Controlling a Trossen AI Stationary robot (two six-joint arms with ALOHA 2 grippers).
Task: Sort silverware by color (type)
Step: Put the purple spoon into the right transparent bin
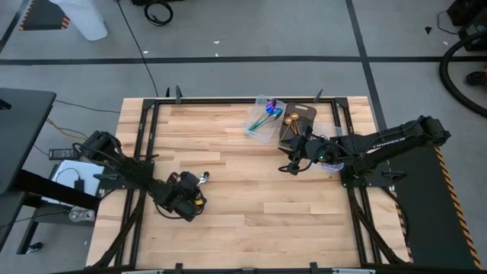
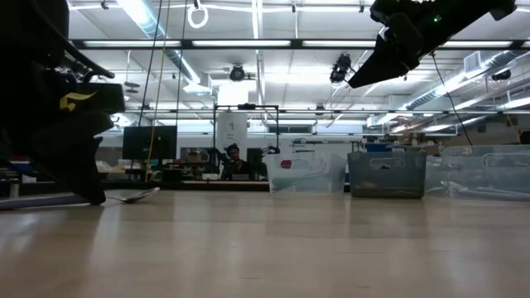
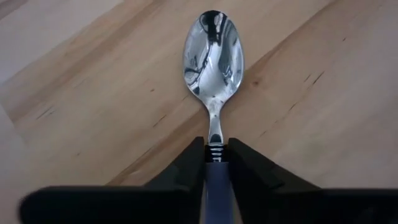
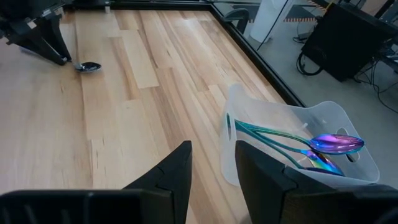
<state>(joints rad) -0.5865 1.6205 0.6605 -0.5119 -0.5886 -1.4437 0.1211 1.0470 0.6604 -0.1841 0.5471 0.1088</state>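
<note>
Jaws of the left gripper (image 3: 216, 163), low near the tabletop's (image 1: 251, 198) left front, pinch the handle of a silver spoon (image 3: 212, 56) whose bowl lies flat on the wood. I judge a pickup underway; next comes lifting it toward the clear tray (image 1: 262, 122) at the far edge. Right gripper (image 4: 211, 168) hovers near that tray, jaws apart and empty.

Bare table (image 1: 251, 198) between my arms, free passage; far right blocked by clear tray (image 1: 260, 125) and dark bin (image 1: 298, 122).
</note>
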